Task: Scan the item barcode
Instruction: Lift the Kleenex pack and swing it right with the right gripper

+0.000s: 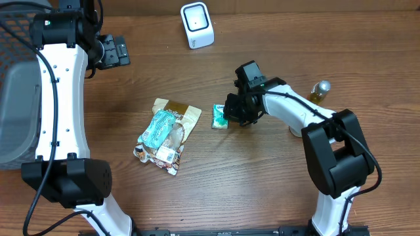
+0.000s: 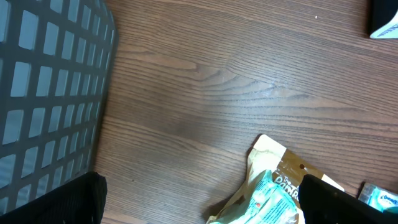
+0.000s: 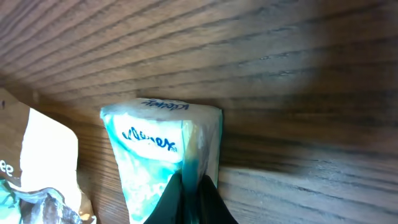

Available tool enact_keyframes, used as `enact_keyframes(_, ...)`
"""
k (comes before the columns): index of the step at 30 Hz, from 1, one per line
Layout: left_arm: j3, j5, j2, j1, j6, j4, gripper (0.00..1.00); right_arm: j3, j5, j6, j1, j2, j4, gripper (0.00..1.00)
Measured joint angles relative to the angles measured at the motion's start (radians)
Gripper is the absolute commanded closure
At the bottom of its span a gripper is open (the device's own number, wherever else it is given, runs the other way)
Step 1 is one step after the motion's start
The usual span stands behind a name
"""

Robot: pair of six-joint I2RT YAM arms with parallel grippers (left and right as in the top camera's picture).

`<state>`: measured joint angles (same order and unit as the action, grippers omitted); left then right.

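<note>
Wood-grain counter [image 1: 262, 183], brown, lit evenly, arms rising from the near edge.

Right hand [image 1: 231, 113]: reaches in from the right and sits at mid-counter. Fingers are closed together on the near edge of the small teal-and-white plastic tissue pack [image 1: 219, 117]. In the wrist view the dark fingertips [image 3: 186, 193] meet in a point over the wrapper's lower edge, and the blue script logo faces up. The tissue pack lies flat on the counter, directly at the fingertips, touching them. Most of its body extends away from the hand toward the left.

Left hand [image 1: 113, 51]: at the far left of the counter, well apart from the tissue pack. Fingers are spread wide with nothing between them; they show as dark tips at the two lower corners of its wrist view.

Other items:
- crumpled brown paper snack bag with teal print [image 1: 167, 131], just left of the tissue pack, not touching it
- white boxy scanner with dark window [image 1: 197, 25], at the far edge, well apart from the pack
- small gold-capped bottle [image 1: 320, 90], right of the right arm
- grey mesh basket [image 1: 16, 98], at the left edge
</note>
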<state>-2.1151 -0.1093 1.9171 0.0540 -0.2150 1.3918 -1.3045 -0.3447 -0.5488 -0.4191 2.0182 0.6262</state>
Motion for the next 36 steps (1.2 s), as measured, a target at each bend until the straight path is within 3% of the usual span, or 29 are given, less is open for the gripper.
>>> enact_keyframes(2, 0.000, 0.000, 0.000, 0.000, 0.000, 0.000, 0.01, 0.007, 0.009, -0.002, 0.000, -0.002, -0.001, 0.89)
enact_keyframes(3, 0.000, 0.000, 0.000, 0.000, 0.000, 0.000, 0.00, 0.008, 0.011, -0.002, 0.000, -0.002, 0.000, 0.96)
enact_keyframes(9, 0.000, 0.000, 0.000, 0.000, 0.000, 0.000, 0.00, 0.008, -0.076, 0.051, 0.031, -0.005, 0.033, 0.96)
enact_keyframes(15, 0.000, 0.000, 0.000, 0.000, 0.000, 0.000, 0.00, 0.011, -0.474, 0.334, 0.171, -0.055, 0.101, 0.96)
enact_keyframes(21, 0.000, 0.000, 0.000, 0.000, 0.000, 0.000, 0.00, 0.014, -0.790, 0.602, 0.285, -0.258, 0.267, 0.96)
enact_keyframes(31, 0.000, 0.000, 0.000, 0.000, 0.000, 0.000, 0.00, 0.014, -1.136, 0.905, 0.384, -0.318, 0.538, 0.96)
enact_keyframes(36, 0.000, 0.000, 0.000, 0.000, 0.000, -0.001, 0.00, 0.016, -1.174, 0.979, 0.402, -0.319, 0.684, 0.96)
